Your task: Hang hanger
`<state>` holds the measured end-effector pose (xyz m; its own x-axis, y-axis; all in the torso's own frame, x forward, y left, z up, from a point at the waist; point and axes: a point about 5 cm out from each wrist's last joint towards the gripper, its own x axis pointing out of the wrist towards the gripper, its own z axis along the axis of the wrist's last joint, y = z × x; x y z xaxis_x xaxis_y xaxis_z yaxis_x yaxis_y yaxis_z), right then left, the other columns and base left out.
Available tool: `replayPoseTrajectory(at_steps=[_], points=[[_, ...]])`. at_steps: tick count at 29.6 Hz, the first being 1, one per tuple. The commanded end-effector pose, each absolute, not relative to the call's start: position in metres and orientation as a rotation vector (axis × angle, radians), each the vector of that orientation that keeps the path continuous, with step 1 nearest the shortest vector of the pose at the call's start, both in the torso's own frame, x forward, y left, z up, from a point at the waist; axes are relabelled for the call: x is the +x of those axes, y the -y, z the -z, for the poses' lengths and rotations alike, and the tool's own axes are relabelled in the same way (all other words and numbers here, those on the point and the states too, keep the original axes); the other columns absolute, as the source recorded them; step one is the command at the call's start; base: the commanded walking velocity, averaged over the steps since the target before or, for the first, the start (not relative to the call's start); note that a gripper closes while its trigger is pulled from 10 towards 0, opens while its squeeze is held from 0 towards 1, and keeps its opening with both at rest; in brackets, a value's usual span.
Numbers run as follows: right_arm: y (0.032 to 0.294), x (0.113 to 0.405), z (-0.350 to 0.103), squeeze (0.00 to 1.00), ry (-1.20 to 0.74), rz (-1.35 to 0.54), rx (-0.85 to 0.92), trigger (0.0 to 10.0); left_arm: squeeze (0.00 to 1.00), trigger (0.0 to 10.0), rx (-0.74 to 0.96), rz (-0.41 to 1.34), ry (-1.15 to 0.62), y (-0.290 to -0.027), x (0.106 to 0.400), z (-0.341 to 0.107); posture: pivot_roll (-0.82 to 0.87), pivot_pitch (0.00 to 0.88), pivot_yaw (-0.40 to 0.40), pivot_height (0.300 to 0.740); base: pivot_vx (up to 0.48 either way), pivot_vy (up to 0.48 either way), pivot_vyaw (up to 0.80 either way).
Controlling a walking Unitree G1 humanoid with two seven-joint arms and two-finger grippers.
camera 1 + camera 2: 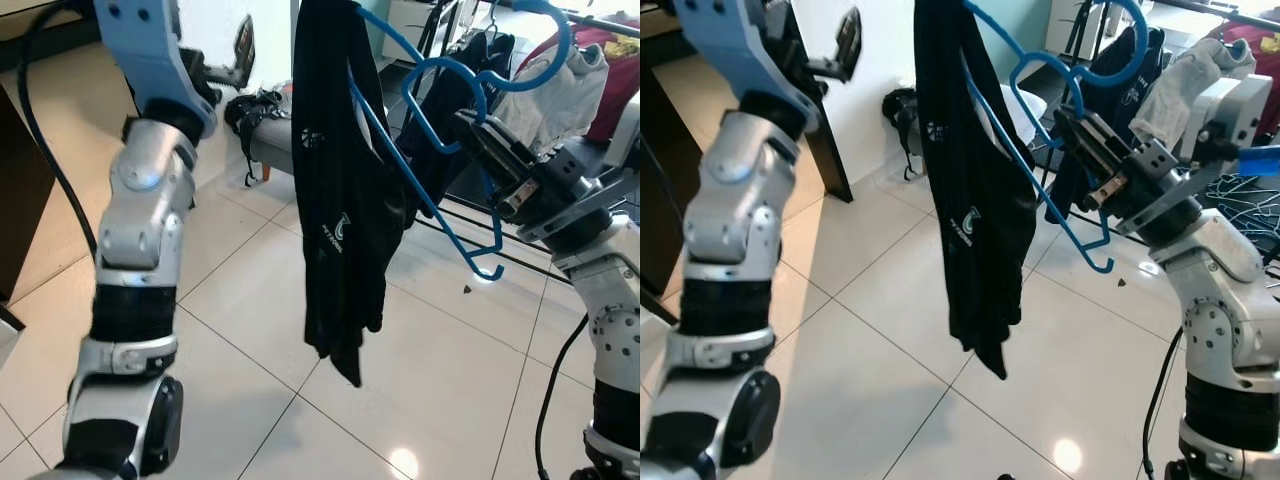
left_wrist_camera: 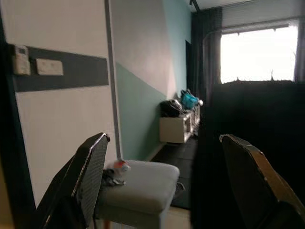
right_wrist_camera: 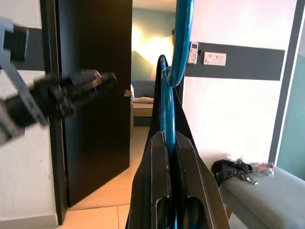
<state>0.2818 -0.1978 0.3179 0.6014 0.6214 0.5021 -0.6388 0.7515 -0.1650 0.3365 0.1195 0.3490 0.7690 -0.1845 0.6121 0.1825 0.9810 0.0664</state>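
— Where do we have the hanger point(image 1: 430, 150) right now?

— Up in front of us, above the tiled floor point(image 1: 250, 330). Our right tool point(image 1: 478, 138) is clamped on its blue wire; the right wrist view shows the two black fingers point(image 3: 159, 186) pressed together with the blue wire running up between them.

— And the garment?

— A black shirt point(image 1: 340, 180) hangs from the hanger, drooping down on its left side, clear of the floor. The hanger is tilted, with its lower end curling just beneath our right tool.

— What about our left tool point(image 1: 848, 45)?

— It is raised high on the left, well apart from the shirt. Its fingers point(image 2: 88, 176) stand apart with nothing between them, as the left wrist view shows. Through that gap we see a grey padded stool point(image 2: 138, 188) against the wall, with some small items on it.

— Anything behind?

— A rack of clothes point(image 1: 560, 70) on the right, beyond the hanger, and a dark door point(image 3: 90, 95) ahead of the right wrist.
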Motion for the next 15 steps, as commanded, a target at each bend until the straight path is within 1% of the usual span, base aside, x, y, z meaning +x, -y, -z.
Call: replayPoseTrajectory(at_steps=[1, 2, 3, 4, 7, 9, 15], points=[[0.191, 0.279, -0.324, 0.0, 0.611, -0.768, 0.031, 10.0, 0.0, 10.0, 0.009, 0.224, 0.642, -0.109, 0.334, -0.342, -0.01, 0.149, -0.001, 0.74, 0.0, 0.0, 0.0], [0.185, 0.281, -0.322, 0.0, 0.603, -0.787, 0.041, 10.0, 0.0, 10.0, -0.019, 0.242, 0.608, -0.099, 0.333, -0.334, -0.01, 0.15, -0.003, 0.74, 0.0, 0.0, 0.0], [0.185, 0.281, -0.322, 0.0, 0.603, -0.787, 0.041, 10.0, 0.0, 10.0, -0.019, 0.242, 0.608, -0.099, 0.333, -0.334, -0.01, 0.15, -0.003, 0.74, 0.0, 0.0, 0.0], [0.18, 0.282, -0.319, 0.0, 0.596, -0.803, 0.049, 10.0, 0.0, 10.0, -0.043, 0.252, 0.584, -0.091, 0.331, -0.328, -0.01, 0.15, -0.003, 0.74, 0.0, 0.0, 0.0], [0.176, 0.282, -0.318, 0.0, 0.591, -0.814, 0.054, 10.0, 0.0, 10.0, -0.064, 0.26, 0.567, -0.085, 0.331, -0.326, -0.01, 0.15, -0.003, 0.74, 0.0, 0.0, 0.0], [0.172, 0.283, -0.315, 0.0, 0.581, -0.826, 0.06, 10.0, 0.0, 10.0, -0.125, 0.268, 0.546, -0.078, 0.331, -0.325, -0.01, 0.148, 0.003, 0.74, 0.0, 0.0, 0.0], [0.171, 0.285, -0.311, 0.0, 0.565, -0.829, 0.065, 10.0, 0.0, 10.0, -0.141, 0.245, 0.549, -0.079, 0.333, -0.328, -0.02, 0.149, 0.005, 0.74, 0.0, 0.0, 0.0]])
